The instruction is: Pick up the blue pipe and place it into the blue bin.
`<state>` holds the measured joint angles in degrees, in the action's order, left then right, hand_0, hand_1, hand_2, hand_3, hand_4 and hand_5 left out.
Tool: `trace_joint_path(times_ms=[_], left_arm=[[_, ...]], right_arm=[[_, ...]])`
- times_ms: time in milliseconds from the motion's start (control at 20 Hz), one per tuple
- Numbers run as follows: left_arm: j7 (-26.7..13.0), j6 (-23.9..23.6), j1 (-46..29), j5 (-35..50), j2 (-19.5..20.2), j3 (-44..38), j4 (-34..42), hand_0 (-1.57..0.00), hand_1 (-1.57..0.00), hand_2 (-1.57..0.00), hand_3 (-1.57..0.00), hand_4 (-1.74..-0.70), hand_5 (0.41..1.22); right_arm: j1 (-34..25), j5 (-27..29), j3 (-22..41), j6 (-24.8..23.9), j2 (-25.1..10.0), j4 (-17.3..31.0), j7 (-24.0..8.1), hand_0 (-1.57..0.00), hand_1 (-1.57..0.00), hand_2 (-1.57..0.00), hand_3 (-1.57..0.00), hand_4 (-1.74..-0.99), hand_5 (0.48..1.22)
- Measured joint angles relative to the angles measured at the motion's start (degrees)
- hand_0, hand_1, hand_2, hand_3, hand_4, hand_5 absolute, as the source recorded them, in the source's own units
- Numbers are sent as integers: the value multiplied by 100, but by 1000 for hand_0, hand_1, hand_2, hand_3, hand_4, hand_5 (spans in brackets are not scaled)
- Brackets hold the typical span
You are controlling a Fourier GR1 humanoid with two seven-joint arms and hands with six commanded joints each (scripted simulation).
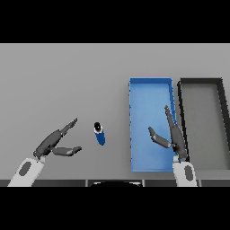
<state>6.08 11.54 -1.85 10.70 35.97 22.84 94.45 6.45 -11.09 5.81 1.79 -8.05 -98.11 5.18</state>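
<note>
A short blue pipe (99, 134) with a dark and white top end stands upright on the grey table, left of the blue bin (134, 112). My left hand (55, 142) is open just left of the pipe, fingers and thumb spread toward it, a small gap between thumb tip and pipe. My right hand (175, 136) is open above the right side of the blue bin, fingers straight and pointing away, thumb sticking out to the left. Nothing lies in the blue bin.
A dark grey bin (223, 112) stands right beside the blue bin on its right. Bare grey table (67, 76) stretches across the left and far side.
</note>
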Motion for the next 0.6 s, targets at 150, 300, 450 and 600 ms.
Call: trace_joint_path(times_ms=[150,300,450,600], left_arm=[[-199,6,116,-249,-212,276,-51,1,1,1,1,-1139,450],[-163,27,210,-360,-554,506,-167,1,1,1,1,-1147,452],[-92,-53,405,-497,-863,611,-377,1,1,1,1,-1155,460],[-219,-204,680,-595,-1333,708,-705,1,1,1,1,-1145,460]], right_arm=[[38,23,-23,-16,21,9,-21,1,1,1,1,-1197,615],[70,77,-12,38,22,-53,47,1,1,1,1,-1218,627],[26,54,-3,20,48,-19,-45,1,1,1,1,-1211,622],[33,57,-59,-9,4,-58,-85,1,1,1,1,-1205,625]])
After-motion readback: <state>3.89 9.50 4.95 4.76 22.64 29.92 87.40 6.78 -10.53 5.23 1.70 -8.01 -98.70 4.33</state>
